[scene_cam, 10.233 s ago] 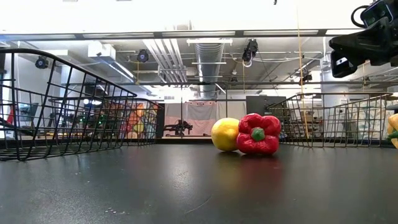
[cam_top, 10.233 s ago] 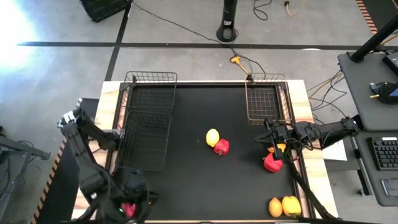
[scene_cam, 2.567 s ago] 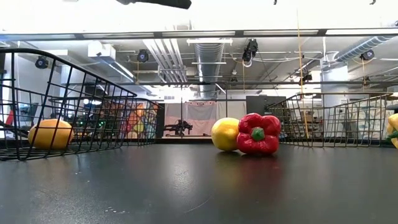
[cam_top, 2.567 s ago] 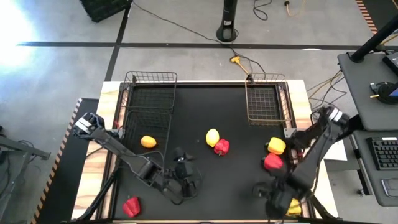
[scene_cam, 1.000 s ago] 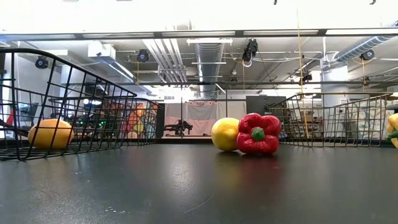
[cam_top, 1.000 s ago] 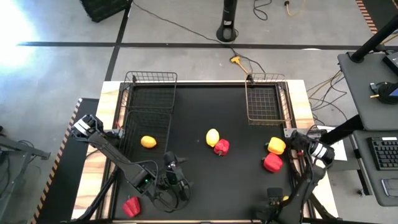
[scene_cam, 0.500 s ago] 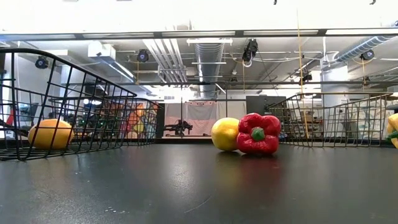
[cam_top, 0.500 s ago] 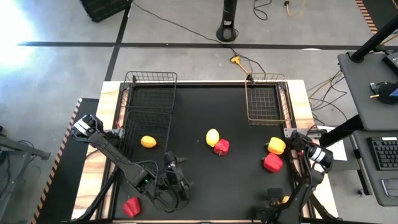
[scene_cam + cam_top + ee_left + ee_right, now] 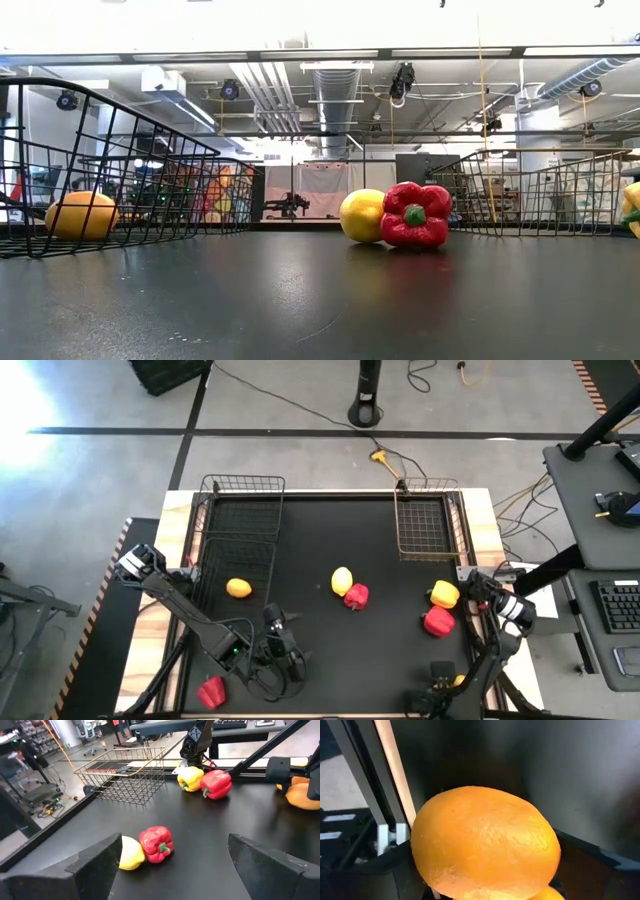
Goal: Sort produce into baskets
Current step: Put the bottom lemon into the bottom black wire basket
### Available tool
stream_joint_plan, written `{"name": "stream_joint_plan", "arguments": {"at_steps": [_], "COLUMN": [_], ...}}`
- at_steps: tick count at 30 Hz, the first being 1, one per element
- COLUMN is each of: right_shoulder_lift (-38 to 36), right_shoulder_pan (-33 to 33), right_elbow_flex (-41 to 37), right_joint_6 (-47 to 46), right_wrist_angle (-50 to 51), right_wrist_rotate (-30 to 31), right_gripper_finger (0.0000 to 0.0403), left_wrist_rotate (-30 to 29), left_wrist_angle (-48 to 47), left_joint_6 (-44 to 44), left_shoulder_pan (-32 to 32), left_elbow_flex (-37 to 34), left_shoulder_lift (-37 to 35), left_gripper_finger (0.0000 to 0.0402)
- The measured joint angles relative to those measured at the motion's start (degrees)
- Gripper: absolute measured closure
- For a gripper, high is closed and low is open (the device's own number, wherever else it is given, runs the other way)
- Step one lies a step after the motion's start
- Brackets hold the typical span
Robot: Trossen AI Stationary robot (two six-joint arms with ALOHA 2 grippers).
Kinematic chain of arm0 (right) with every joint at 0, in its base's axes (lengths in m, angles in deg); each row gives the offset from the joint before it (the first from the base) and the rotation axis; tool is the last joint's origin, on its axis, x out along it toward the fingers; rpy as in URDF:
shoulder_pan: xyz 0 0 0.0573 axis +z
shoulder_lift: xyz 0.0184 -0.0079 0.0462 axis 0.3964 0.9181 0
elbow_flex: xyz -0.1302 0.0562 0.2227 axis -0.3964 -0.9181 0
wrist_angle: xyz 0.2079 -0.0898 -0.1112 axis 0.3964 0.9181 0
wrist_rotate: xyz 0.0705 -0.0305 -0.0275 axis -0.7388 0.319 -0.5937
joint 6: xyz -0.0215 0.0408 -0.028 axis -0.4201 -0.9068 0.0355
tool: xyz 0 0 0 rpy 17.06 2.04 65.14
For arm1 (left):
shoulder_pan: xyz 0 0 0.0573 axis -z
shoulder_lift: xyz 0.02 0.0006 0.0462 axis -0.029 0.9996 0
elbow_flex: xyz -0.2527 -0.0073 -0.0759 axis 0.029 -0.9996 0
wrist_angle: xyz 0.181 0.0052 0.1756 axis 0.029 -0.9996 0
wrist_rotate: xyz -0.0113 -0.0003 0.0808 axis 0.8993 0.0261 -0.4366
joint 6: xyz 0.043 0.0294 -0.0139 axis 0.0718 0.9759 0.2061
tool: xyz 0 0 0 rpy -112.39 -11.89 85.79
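Left gripper (image 9: 182, 870) is hovering low around 7 o'clock on the black table (image 9: 330, 530), jaws spread wide with nothing between them. Its wrist cam is looking at a lemon (image 9: 131, 853) touching a red bell pepper (image 9: 156, 844) mid-table. Beyond those, a yellow bell pepper (image 9: 190, 777) and a second red pepper (image 9: 216, 784) are sitting just beside the right-hand wire basket (image 9: 125, 780).

Right gripper (image 9: 442, 682) is sitting down at 5 o'clock. Its own cam is getting filled by an orange citrus (image 9: 485, 845) right in front. I can't tell whether it's actually gripping it.

Only the overhead is catching a lone red pepper (image 9: 211, 691) at the 7 o'clock corner. It's also showing an orange fruit (image 9: 238, 588) lying inside the left near basket (image 9: 262, 550) at 9 o'clock.
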Motion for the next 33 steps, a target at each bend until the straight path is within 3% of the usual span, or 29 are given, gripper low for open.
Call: {"name": "stream_joint_plan", "arguments": {"at_steps": [5,11,18,25,33], "right_shoulder_lift": [-3.9,-10.7,-12.1,-7.5,-1.2], "right_shoulder_pan": [-2.7,-7.9,-17.7,-25.7,-30.3], "right_elbow_flex": [0.0,0.0,0.0,-2.4,-2.9], "right_joint_6": [-0.1,2.3,19.6,34.3,40.1], "right_wrist_angle": [0.1,-0.5,-10.0,-29.1,-34.4], "right_wrist_rotate": [3.9,17.3,29.9,31.5,32.4], "right_gripper_finger": [0.0059,0.0060,0.0060,0.0059,0.0046], "left_wrist_rotate": [0.0,2.0,2.6,10.4,17.7], "left_wrist_angle": [-0.7,-7.5,-13.5,-14.6,-16.5], "left_joint_6": [2.2,-0.6,-6.9,-11.2,-17.0], "left_shoulder_pan": [0.7,2.4,4.7,5.8,5.7], "left_elbow_flex": [0.0,0.0,0.0,0.0,0.0], "left_shoulder_lift": [-1.6,-3.4,-4.7,-6.5,-5.8], "left_gripper_finger": [0.0057,0.0057,0.0057,0.0057,0.0057]}}
